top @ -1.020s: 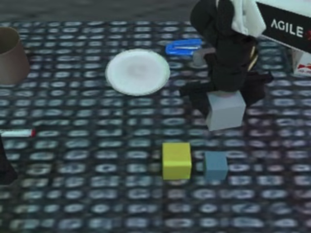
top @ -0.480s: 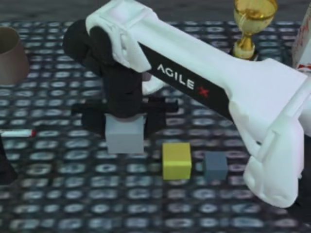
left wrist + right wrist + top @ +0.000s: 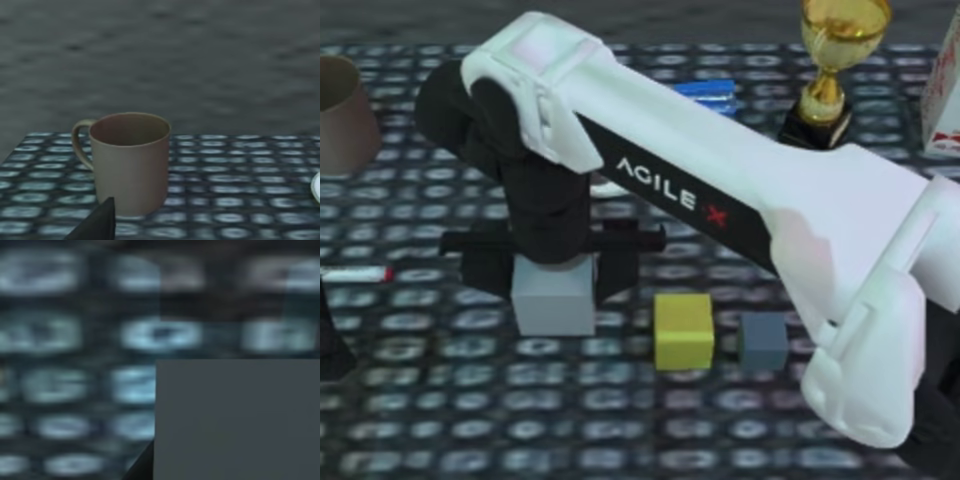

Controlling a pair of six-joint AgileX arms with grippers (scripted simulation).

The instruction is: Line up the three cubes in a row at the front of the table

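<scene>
Right gripper (image 3: 553, 262) clenched on the large pale grey matte cube (image 3: 554, 298), just beside the yellow-green cube (image 3: 683, 330) and small blue cube (image 3: 763, 340). Placement step; next likely lower, align, release.

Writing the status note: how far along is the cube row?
Done: yellow-green cube and blue cube sit side by side near the table's front. In hand: the right gripper is shut on the grey cube, left of the yellow-green one with a gap. Left: release it in line. The left arm is parked at the left edge.
</scene>
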